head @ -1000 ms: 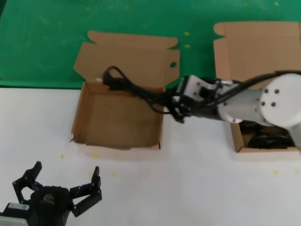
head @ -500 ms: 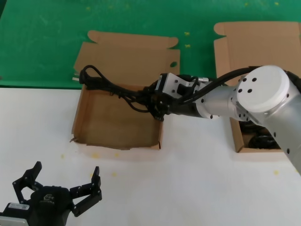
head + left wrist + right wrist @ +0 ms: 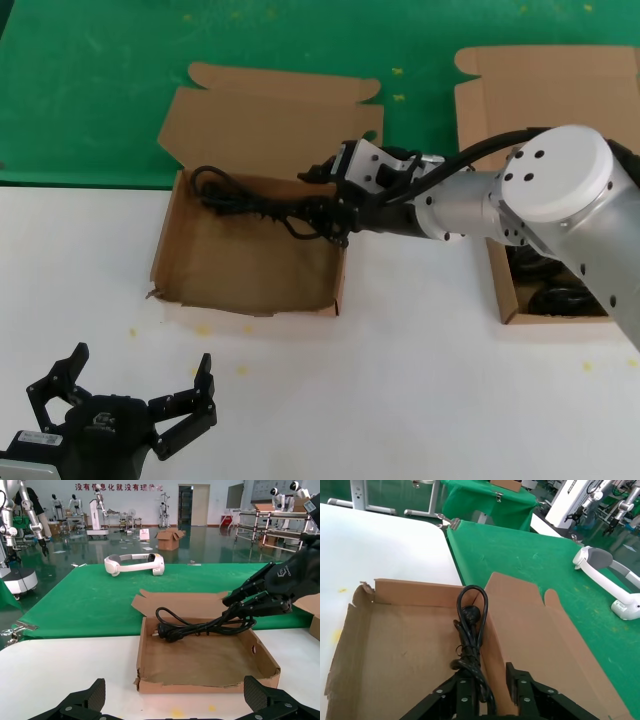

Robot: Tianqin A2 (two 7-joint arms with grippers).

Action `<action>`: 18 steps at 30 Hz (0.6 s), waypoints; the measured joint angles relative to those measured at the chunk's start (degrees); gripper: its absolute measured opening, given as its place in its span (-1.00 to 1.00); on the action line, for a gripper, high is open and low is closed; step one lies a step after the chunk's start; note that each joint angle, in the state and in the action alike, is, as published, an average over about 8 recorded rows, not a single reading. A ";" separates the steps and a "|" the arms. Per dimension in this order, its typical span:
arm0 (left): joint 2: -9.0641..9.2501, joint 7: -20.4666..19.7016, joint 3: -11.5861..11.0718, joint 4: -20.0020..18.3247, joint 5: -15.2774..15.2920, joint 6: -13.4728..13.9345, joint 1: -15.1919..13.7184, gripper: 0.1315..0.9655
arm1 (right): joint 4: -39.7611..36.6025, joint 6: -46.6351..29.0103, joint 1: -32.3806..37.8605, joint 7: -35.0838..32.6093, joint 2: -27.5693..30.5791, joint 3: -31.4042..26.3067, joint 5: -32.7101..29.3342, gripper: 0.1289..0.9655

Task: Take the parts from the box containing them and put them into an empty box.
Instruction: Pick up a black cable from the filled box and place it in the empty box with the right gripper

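Head view first: the power cord (image 3: 262, 205) is now seen lower than half a second ago. Back then its plug end was poking up over the back left corner of the empty box (image 3: 245, 262); now the plug is tucked inside, against the back wall, and the bundle is draped toward the box's right wall. The right gripper (image 3: 334, 212) has also been shifted a bit, and it is parked just over that right wall with its jaws opening to let go of the cord. The round hole in the lid, visible a second ago, is hidden behind the gripper now. The source box (image 3: 560, 190) is seen to the right, mostly covered by the right arm, with more black cords (image 3: 560, 296) at its bottom. The left gripper (image 3: 125, 398) is parked near the bottom left corner over the white table (image 3: 400, 380), jaws spread wide, same as before.

Left wrist view: the side angle gives what the head view can't. The cord (image 3: 200, 626) runs in a sagging line from the right gripper (image 3: 240, 614), and the plug end looks to be resting on or just above the box floor. The ragged front wall (image 3: 200, 685) is also shown clearly.

Right wrist view: the cord (image 3: 470, 645) is seen loose between the fingers (image 3: 462, 697), its loop laid right along the back wall where the lid (image 3: 540, 640) is hinged.
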 joint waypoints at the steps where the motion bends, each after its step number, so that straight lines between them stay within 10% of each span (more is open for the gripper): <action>1: 0.00 0.00 0.00 0.00 0.00 0.00 0.00 1.00 | -0.07 0.11 0.16 0.12 0.00 -0.58 0.60 -0.87; 18: 0.00 0.00 0.00 0.00 0.00 0.00 0.00 1.00 | 3.55 -3.81 -1.66 15.99 1.88 0.64 -3.66 -0.05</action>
